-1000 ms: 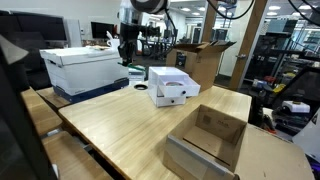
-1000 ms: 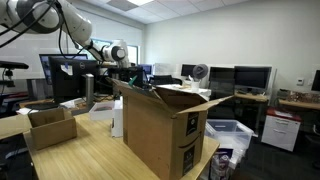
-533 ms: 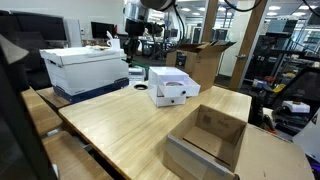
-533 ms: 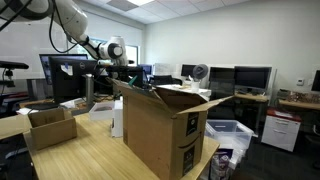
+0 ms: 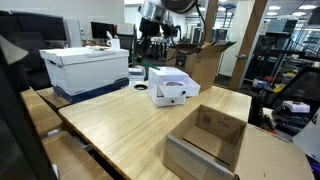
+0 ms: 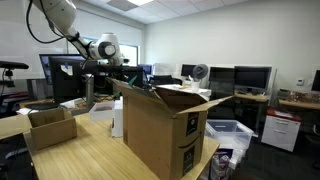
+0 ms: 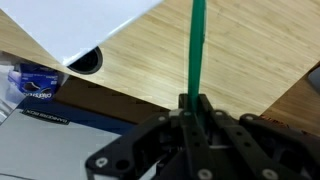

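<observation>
The gripper is pinched narrow on a thin green stick. In the wrist view the stick runs straight out from between the fingertips, across bare wood, and leaves the picture's edge. In an exterior view the gripper hangs above the far edge of the table, well clear of the wood. It sits between the large white box with a blue base at the far left corner and the small white box near the middle of the far edge. The stick shows there as a thin green line, reaching out sideways from the fingers.

A dark ring lies on the wood just beside the small white box. In the wrist view the same ring is half covered by a white corner. An item with a blue label shows beyond the table's edge.

An open cardboard box stands at the near right corner, well apart from the gripper. In an exterior view a tall cardboard box fills the foreground and hides much of the table.
</observation>
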`<move>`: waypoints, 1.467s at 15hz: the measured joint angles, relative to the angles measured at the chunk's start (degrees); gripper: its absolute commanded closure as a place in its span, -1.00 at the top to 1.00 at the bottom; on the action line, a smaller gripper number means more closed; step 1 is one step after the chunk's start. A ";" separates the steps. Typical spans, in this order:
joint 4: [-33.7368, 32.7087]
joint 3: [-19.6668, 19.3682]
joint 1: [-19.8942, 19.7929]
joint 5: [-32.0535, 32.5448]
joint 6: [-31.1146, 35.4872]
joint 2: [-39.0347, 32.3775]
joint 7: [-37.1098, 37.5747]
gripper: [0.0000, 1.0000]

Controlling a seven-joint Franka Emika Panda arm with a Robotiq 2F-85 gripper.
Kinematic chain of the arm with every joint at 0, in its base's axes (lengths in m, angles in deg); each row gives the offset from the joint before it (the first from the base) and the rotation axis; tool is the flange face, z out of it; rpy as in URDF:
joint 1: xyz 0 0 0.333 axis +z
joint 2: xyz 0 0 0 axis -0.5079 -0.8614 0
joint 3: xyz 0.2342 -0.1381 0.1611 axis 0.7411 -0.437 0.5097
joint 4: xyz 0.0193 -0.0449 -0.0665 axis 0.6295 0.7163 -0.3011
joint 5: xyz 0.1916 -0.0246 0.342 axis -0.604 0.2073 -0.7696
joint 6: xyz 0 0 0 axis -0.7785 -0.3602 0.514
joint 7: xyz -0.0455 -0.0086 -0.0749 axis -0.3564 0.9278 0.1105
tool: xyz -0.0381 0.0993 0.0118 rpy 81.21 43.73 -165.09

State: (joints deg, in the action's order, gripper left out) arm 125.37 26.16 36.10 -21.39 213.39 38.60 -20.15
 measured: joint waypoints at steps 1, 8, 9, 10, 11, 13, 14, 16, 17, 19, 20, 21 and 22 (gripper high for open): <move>2.25 0.00 -0.12 0.00 1.16 1.53 0.00 -0.91; 12.79 -0.32 -0.29 0.12 3.50 9.40 0.00 -0.91; 13.64 -0.44 -0.29 0.23 3.50 10.04 0.00 -0.91; 14.56 -0.59 -0.29 0.38 3.48 10.70 0.00 -0.91; 15.33 -0.74 -0.29 0.64 3.44 11.24 0.00 -0.91; 16.95 -1.06 -0.29 1.23 3.42 12.26 0.00 -0.91; 17.48 -1.17 -0.29 1.46 3.41 12.52 0.00 -0.91; 18.80 -1.46 -0.29 1.86 3.40 12.99 0.00 -0.91; 19.39 -1.66 -0.29 1.93 3.40 13.10 0.00 -0.91; 20.25 -1.96 -0.29 1.95 3.39 13.20 0.00 -0.91; 20.66 -2.14 -0.29 1.98 3.39 13.22 0.00 -0.91; 21.06 -2.31 -0.30 1.98 3.39 13.23 0.00 -0.91; 21.56 -2.54 -0.31 1.99 3.39 13.23 0.00 -0.91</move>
State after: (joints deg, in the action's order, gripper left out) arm 146.93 23.62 35.79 -19.40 216.78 51.83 -20.15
